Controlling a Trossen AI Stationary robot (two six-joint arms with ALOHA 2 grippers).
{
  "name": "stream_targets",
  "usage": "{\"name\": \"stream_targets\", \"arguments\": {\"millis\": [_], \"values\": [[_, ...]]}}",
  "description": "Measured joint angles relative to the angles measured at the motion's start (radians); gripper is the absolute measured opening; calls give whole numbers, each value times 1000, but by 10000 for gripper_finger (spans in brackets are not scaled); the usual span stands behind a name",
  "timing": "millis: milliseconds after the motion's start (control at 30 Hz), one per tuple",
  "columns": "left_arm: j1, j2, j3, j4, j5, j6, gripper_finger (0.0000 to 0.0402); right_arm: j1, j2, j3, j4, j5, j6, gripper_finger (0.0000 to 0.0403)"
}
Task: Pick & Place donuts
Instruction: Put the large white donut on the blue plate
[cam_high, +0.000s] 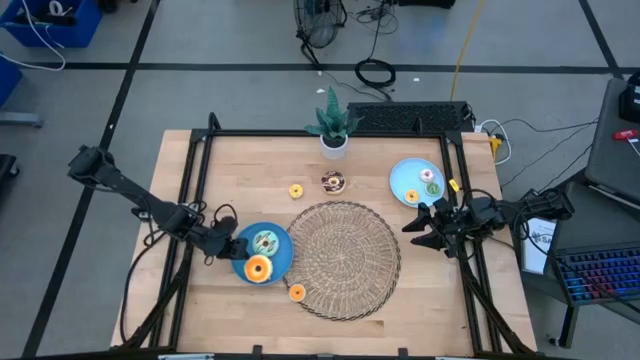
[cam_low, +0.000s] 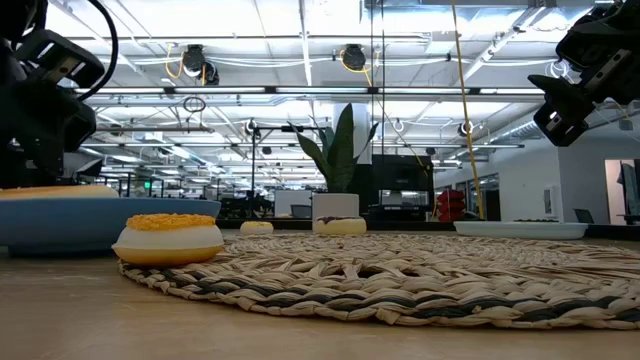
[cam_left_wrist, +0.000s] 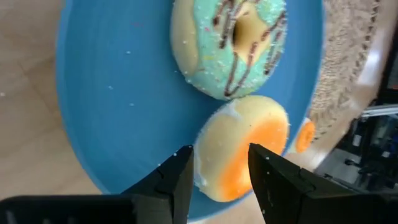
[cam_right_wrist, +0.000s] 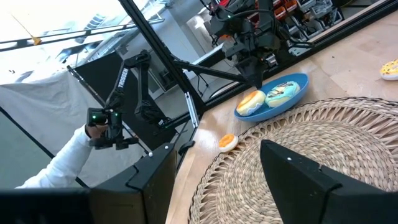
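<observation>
A blue plate (cam_high: 280, 256) at the mat's left holds a mint donut with brown stripes (cam_left_wrist: 230, 43) and an orange-iced donut (cam_left_wrist: 245, 149). My left gripper (cam_high: 236, 250) is open and low over this plate's left rim; its fingertips (cam_left_wrist: 181, 163) stand just short of the orange donut, one to each side. I see no touch. A second blue plate (cam_high: 405, 172) at the far right holds several donuts. Loose donuts lie on the table: yellow (cam_high: 296, 190), brown (cam_high: 333, 182) and orange (cam_high: 297, 292). My right gripper (cam_high: 417, 228) is open and empty, raised by the mat's right edge.
The large round wicker mat (cam_high: 344, 258) fills the table's middle. A potted plant (cam_high: 333, 130) stands at the far edge. Black frame rails run along the table's left, right and far sides. A person's hand with a controller (cam_right_wrist: 102, 127) shows beyond the table.
</observation>
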Motion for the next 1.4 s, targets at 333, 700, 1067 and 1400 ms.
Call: {"name": "stream_targets", "arguments": {"millis": [333,700,1067,1400], "values": [[0,135,0,158,34,28,154,0,0,0,0,0,0,220],[0,206,0,394,40,116,154,0,0,0,0,0,0,220],[17,206,0,590,2,234,154,0,0,0,0,0,0,220],[-19,210,0,566,34,137,154,0,0,0,0,0,0,220]]}}
